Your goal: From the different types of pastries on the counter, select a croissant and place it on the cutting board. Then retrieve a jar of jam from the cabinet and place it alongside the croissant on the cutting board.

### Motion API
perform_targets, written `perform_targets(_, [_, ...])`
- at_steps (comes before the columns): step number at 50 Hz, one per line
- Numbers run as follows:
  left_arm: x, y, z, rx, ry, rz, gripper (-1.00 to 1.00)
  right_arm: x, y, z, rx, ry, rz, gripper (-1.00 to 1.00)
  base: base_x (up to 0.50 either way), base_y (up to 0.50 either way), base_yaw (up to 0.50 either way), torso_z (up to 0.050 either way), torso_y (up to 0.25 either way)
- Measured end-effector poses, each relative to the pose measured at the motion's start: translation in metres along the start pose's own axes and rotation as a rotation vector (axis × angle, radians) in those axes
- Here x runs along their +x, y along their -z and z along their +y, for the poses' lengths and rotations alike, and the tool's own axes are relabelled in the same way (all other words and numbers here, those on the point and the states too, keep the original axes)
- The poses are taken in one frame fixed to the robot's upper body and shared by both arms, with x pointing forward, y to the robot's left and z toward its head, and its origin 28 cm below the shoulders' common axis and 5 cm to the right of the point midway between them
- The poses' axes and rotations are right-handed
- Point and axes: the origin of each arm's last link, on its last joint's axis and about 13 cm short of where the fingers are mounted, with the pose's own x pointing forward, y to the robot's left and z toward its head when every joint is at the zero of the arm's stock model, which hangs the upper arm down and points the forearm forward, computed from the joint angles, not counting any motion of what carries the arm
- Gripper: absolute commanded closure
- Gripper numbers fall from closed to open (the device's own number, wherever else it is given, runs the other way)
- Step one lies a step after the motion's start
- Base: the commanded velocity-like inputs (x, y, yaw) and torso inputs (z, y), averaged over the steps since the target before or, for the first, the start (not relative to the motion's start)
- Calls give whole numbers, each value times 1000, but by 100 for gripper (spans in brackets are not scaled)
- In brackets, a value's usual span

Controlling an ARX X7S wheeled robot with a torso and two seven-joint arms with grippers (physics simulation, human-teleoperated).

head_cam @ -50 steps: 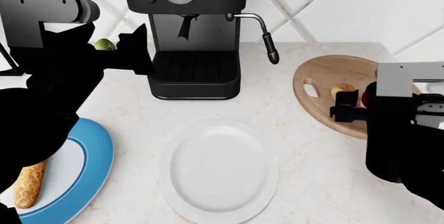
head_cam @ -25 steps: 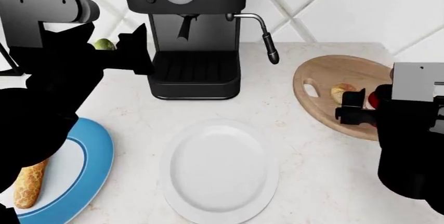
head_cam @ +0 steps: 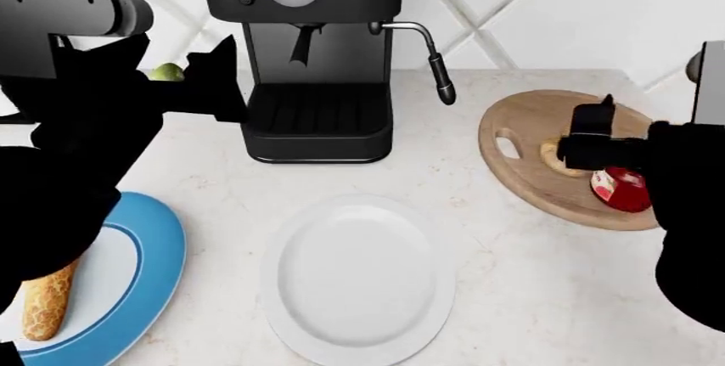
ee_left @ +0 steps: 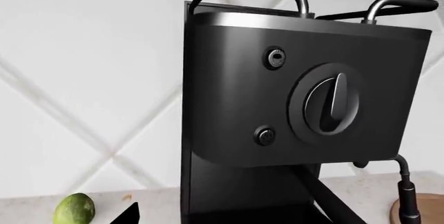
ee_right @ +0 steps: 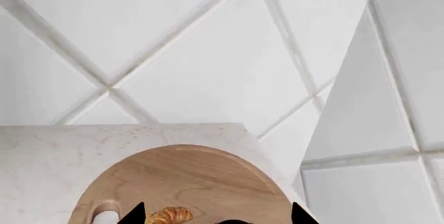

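On the cutting board (head_cam: 532, 115), jam jar (head_cam: 620, 188) lies beside croissant (head_cam: 552, 155); right pincer (head_cam: 592, 147) apart; next, withdraw upward.

Bright, even light with no glare and only faint shadows on the desk (head_cam: 510, 273); all three views render sharp (arms read as flat black).

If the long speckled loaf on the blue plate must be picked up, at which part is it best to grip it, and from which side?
Grip the loaf around its middle, coming down from above with the jaws across its narrow width. It lies flat and nearly lengthwise on the blue plate, so a mid-length grip should keep it balanced. The left arm partly hides its upper end, so that end is the poorer choice.
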Motion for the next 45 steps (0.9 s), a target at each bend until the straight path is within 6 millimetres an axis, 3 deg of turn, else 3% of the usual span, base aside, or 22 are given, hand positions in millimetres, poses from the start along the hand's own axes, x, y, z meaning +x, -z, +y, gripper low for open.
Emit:
perform_targets(19, [-29,-19,0,-54,24,-131,-100,-18,-38,7,95,-60,-171,-100,0,0,0,0,0])
perform_targets(45, [-83,-31,-5,-180,63,-323,-100,-67,-42,7,253,-139,-510,-100,0,0,0,0,0])
